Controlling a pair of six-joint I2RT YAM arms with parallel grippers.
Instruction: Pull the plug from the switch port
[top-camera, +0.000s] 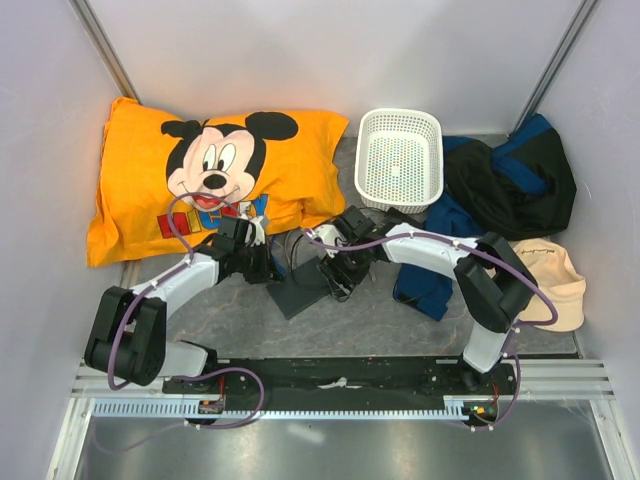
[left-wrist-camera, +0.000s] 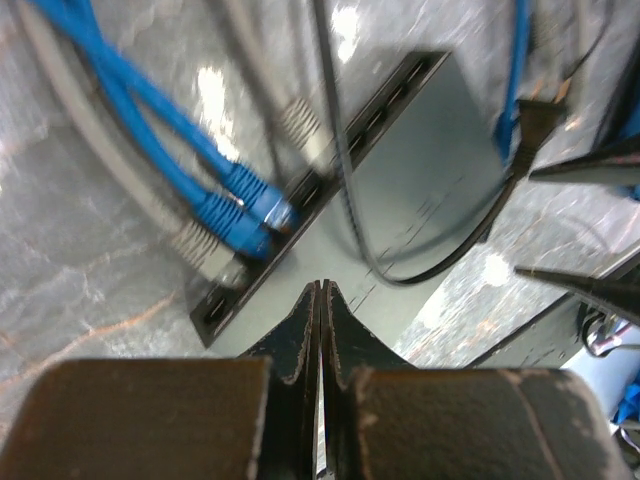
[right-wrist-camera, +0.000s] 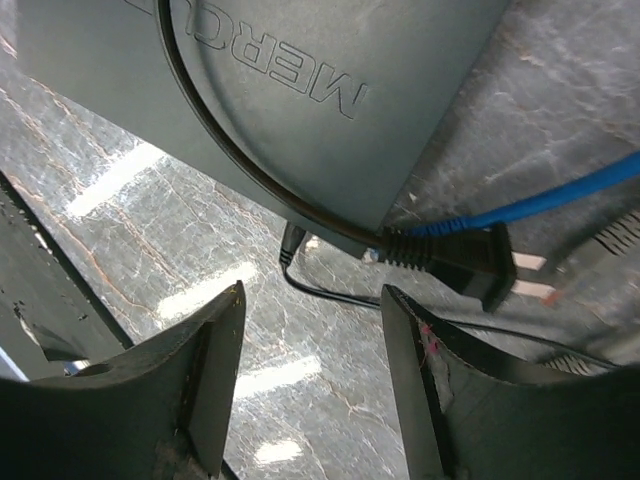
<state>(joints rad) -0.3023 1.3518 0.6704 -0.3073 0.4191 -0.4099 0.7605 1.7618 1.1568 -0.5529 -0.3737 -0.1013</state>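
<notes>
The switch port (left-wrist-camera: 400, 190) is a flat dark-grey box lying on the marbled table, also seen in the top view (top-camera: 300, 296) and the right wrist view (right-wrist-camera: 300, 90). Two blue cable plugs (left-wrist-camera: 245, 212) and two clear plugs (left-wrist-camera: 212, 258) sit in the sockets along its narrow edge. My left gripper (left-wrist-camera: 322, 287) is shut, empty, its tips over the box just behind the sockets. My right gripper (right-wrist-camera: 312, 290) is open over bare table beside the box's opposite edge, nothing between its fingers. A small black cord connector (right-wrist-camera: 292, 243) meets that edge.
A loose black two-prong mains plug (right-wrist-camera: 470, 262) and its cord lie across the box. An orange cartoon pillow (top-camera: 200, 170), white basket (top-camera: 400, 160), dark jacket (top-camera: 510, 180) and beige cap (top-camera: 555, 285) ring the work area.
</notes>
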